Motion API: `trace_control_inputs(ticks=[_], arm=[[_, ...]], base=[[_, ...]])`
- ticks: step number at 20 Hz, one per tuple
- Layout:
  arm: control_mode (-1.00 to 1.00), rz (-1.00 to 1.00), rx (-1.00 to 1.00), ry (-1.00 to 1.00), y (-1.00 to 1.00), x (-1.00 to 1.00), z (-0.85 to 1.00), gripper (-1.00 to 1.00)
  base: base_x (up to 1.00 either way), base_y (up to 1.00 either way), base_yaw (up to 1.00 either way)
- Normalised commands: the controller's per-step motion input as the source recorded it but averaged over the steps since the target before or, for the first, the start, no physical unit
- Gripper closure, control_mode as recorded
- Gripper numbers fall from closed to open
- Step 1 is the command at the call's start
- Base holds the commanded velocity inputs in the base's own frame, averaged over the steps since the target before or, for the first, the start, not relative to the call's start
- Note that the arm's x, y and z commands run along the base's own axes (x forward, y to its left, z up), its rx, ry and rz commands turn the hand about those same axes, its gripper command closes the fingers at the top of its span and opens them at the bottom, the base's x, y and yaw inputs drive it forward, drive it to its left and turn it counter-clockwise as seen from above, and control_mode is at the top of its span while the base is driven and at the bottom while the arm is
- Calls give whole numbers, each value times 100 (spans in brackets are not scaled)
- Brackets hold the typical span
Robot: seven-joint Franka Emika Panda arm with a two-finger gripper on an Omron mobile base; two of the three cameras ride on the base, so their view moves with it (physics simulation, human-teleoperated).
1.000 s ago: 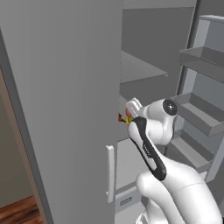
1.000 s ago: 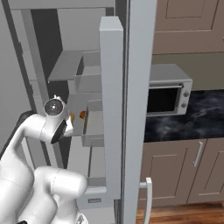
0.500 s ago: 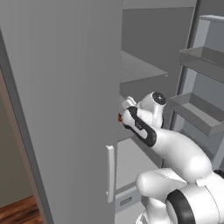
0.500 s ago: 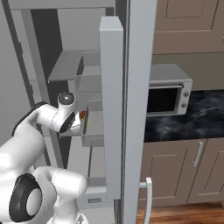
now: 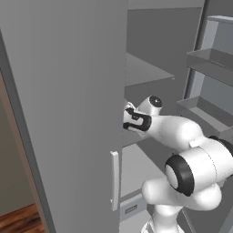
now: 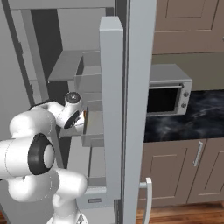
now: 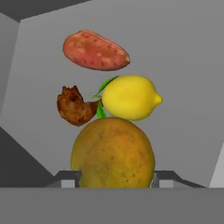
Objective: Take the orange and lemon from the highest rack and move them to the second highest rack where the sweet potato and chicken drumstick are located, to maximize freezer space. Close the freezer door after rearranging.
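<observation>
- Plainly, the main risk I see is crowding: in the hand view the orange point(image 7: 113, 152) sits right up against the lemon point(image 7: 130, 97), with the chicken drumstick point(image 7: 75, 105) just beside it and the sweet potato point(image 7: 95, 50) beyond, all on one grey shelf point(image 7: 183, 87).
- If the gripper point(image 7: 113, 178) lets go or backs out carelessly, the orange could roll, since it is round and the shelf floor looks smooth; it may nudge the lemon or come forward off the rack edge.
- Pushing further in could shove the lemon into the drumstick and scatter the group.
- The arm point(image 5: 173, 132) reaches deep into the freezer past the open door point(image 5: 68, 91), so a wide swing on the way out could clip the door edge or the rack above; the door shelves point(image 6: 94, 83) stand close to the wrist in the right base view.
- The orange lies squarely between the jaws, its lower sides flanked by both finger tips point(image 7: 68, 178), filling the gap.
- The jaws stand spread about as wide as the fruit; whether they press on it or have already slackened I cannot tell, as the contact lines are hidden at the frame's bottom.
- The door is not yet closed, so that step remains.
</observation>
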Motion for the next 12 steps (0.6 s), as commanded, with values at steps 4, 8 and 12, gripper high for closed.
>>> trace_control_inputs(ticks=[4,8,12], arm=[[-100,0,0,9,23,40,-40,100],[-100,0,0,16,24,43,-34,100],[-100,0,0,15,20,36,-41,-100]], base=[[0,0,0],[0,0,0],[0,0,0]])
